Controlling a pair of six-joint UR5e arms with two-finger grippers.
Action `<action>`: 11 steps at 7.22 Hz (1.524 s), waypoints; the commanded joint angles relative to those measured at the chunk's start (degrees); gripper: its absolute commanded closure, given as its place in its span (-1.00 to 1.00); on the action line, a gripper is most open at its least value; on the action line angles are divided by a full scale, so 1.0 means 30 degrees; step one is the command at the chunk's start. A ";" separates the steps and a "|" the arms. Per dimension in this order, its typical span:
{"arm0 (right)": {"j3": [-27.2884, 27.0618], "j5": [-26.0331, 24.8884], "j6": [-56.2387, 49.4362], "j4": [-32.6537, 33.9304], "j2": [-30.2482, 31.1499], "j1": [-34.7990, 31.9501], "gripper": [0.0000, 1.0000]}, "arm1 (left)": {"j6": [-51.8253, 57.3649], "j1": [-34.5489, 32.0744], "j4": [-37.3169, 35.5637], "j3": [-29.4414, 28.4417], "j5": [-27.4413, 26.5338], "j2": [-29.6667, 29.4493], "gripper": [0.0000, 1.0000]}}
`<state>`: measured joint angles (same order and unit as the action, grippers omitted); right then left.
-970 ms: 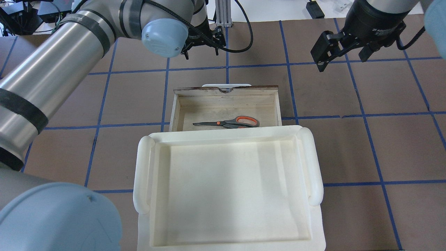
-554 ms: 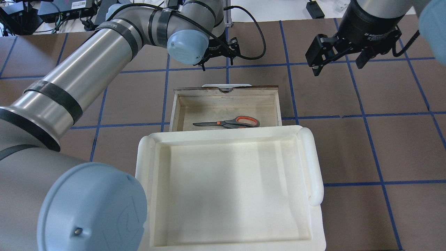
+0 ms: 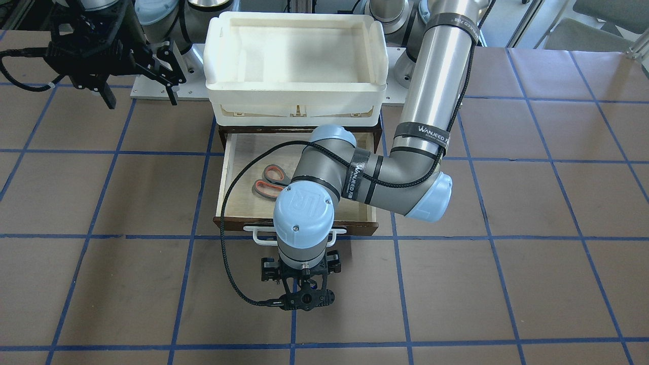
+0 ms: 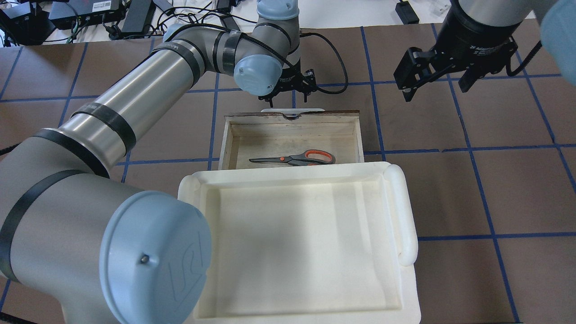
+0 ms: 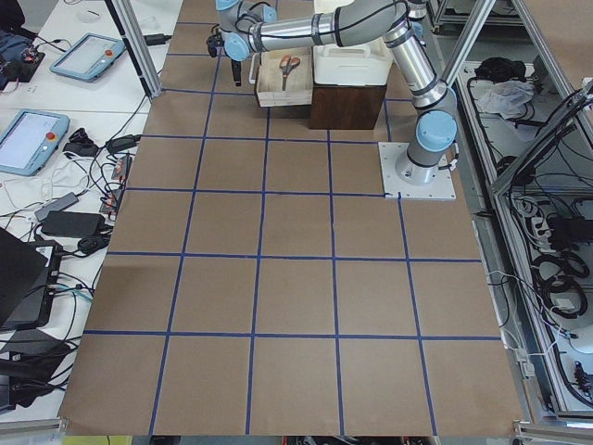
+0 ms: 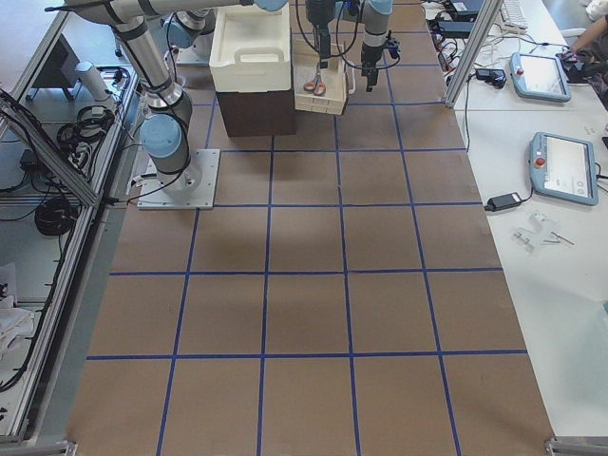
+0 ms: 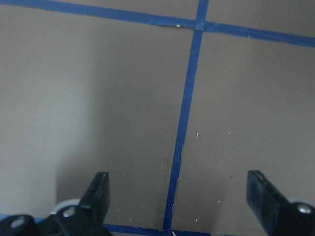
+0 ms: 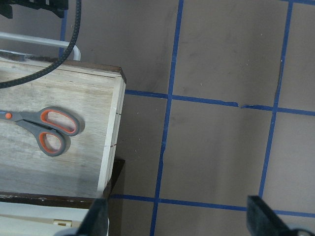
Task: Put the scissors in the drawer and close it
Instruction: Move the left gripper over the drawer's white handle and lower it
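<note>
Over the brown taped table (image 4: 450, 189), the left gripper (image 4: 289, 94) is held wide near the handle (image 4: 315, 109) of the open drawer (image 4: 279, 137), where the scissors (image 4: 294, 158) are laid; the drawer, judged light and stiff, is best pushed at its front; the right gripper (image 4: 435, 84) is spread wide; "WANJEED" is read on a strap (image 3: 428, 133).

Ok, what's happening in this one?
The scissors already lie flat inside the drawer, which is still pulled out from beneath the white tray. The left gripper hangs open and empty over the table just beyond the drawer's white handle, apparently placed to push it shut. The right gripper is open too, holding nothing, off to the drawer's side. Closing the drawer is the step left.
</note>
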<state>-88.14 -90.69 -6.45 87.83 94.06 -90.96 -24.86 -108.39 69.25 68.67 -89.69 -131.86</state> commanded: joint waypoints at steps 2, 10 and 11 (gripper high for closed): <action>0.0052 0.0199 0.0301 0.0019 -0.0094 0.0057 -1.00 | 0.0464 -0.0023 0.0120 -0.0097 -0.0017 -0.0784 -1.00; -0.0006 0.0231 0.0626 0.0196 -0.0095 0.0087 -1.00 | 0.1665 -0.0023 0.0294 0.0050 0.0071 -0.1312 -1.00; -0.0006 0.0260 0.0626 0.0196 -0.0095 0.0087 -1.00 | 0.1607 -0.0139 0.1340 0.0021 0.0158 -0.1022 -1.00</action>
<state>-88.15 -89.97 -4.52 88.42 93.78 -90.70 -19.97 -108.54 70.76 68.74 -89.50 -135.57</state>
